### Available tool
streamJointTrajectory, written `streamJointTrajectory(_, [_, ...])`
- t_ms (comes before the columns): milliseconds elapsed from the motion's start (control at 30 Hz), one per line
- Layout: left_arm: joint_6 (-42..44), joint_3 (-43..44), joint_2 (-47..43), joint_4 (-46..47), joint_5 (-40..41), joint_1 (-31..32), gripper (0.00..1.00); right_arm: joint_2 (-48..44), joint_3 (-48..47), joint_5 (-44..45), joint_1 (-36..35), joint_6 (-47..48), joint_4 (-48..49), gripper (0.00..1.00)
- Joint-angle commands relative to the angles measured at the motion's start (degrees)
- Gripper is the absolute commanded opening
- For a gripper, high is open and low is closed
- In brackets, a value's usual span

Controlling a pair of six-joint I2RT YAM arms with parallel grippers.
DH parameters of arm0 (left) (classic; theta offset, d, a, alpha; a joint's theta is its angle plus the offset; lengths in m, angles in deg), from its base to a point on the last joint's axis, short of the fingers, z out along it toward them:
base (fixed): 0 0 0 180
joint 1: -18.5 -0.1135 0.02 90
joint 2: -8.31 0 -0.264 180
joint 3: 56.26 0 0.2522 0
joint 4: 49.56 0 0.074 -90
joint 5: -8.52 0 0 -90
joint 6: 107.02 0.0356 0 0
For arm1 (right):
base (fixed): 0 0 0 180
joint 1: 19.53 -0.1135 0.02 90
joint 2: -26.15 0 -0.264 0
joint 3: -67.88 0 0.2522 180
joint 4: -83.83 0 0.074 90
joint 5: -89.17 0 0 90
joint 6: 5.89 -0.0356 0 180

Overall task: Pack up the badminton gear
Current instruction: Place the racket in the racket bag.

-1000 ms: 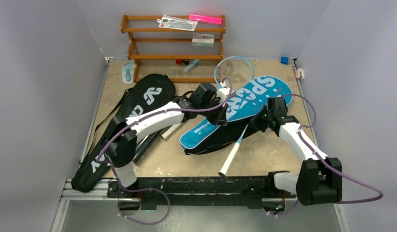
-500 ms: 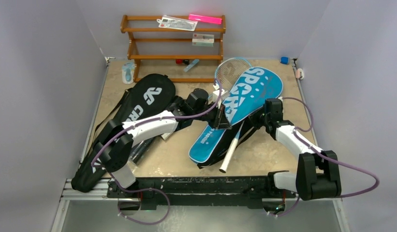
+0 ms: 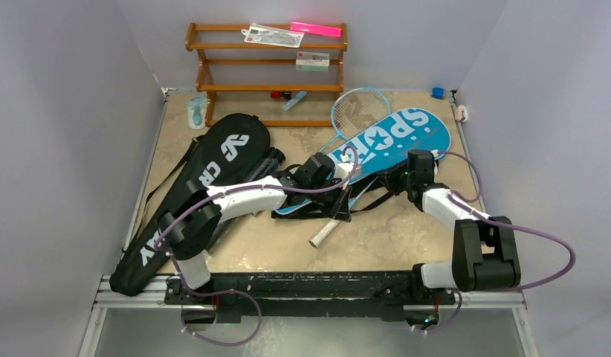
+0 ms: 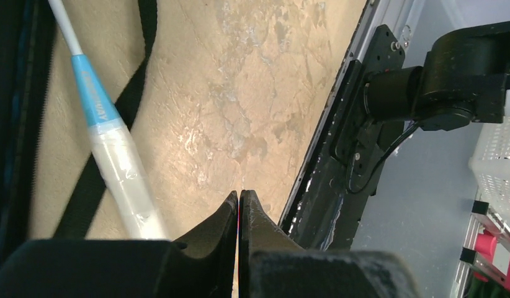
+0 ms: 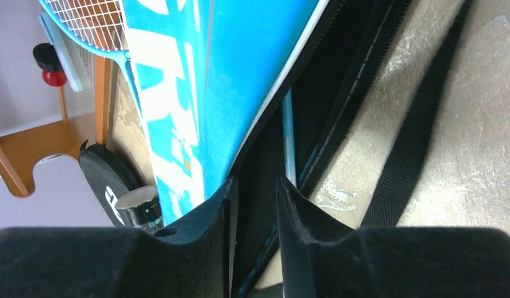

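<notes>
The blue "SPORT" racket cover (image 3: 392, 141) lies slantwise in the middle of the table (image 3: 414, 238), and its black underside gapes open along the near edge. 1 light-blue racket (image 3: 357, 110) is partly inside it. Its white grip juts out toward the arms, and the strung head of a second racket shows behind the cover, close to the rack.

The right gripper (image 5: 255, 186) sits at that gaping edge with its jaws a little apart. The black zip edge and the racket's thin shaft show in the gap, but I can't tell whether either finger touches the fabric. A black strap (image 5: 420, 136) trails over the tabletop just beside it.

The left gripper (image 4: 239, 197) is pinched fully closed on nothing, low over bare tabletop. The racket's grip is just off to its side.

Over on the left, the black "CROSSWAY" racket cover (image 3: 191, 193) lies flat, partly under the left arm. 1 long black tube (image 3: 267, 159) rests between the 2 covers.

At the back stands 1 brown wooden rack (image 3: 243, 88) with 3 shelves. It carries 1 pink bar (image 3: 315, 30) and 2 clear packets (image 3: 273, 35).
</notes>
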Motion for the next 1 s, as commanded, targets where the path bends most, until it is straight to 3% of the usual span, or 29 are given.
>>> streamJointTrajectory(0, [0.13,1.21,0.31,2.68,0.02,-0.21,0.01,-0.68,0.22,-0.44,0.03,-0.23,2.83,0.31])
streamJointTrajectory(133, [4.90,3.36,-1.09,-3.17,11.88,0.13,0.21,-2.26,0.95,0.95,0.03,0.90,1.48,0.29])
streamJointTrajectory(300, [12.59,2.25,-3.90,-5.59,27.88,2.00,0.37,-4.30,-0.29,-1.47,0.04,4.34,-1.50,0.28])
streamJointTrajectory(367, [15.79,2.43,-3.29,-6.80,33.52,2.96,0.50,-5.35,-0.09,-1.96,0.03,5.09,-2.11,0.25])
streamJointTrajectory(533, [21.76,5.04,1.56,-10.42,45.75,5.37,0.68,-7.56,-0.36,-4.42,0.03,8.65,-4.52,0.24])
streamJointTrajectory(700, [25.65,6.78,6.46,-11.01,50.66,6.22,0.73,-10.70,2.30,-6.29,0.03,9.68,-4.99,0.23])
streamJointTrajectory(967, [27.60,10.36,12.34,-12.03,56.92,6.15,0.70,-15.69,4.90,-7.31,0.03,12.25,-6.22,0.21])
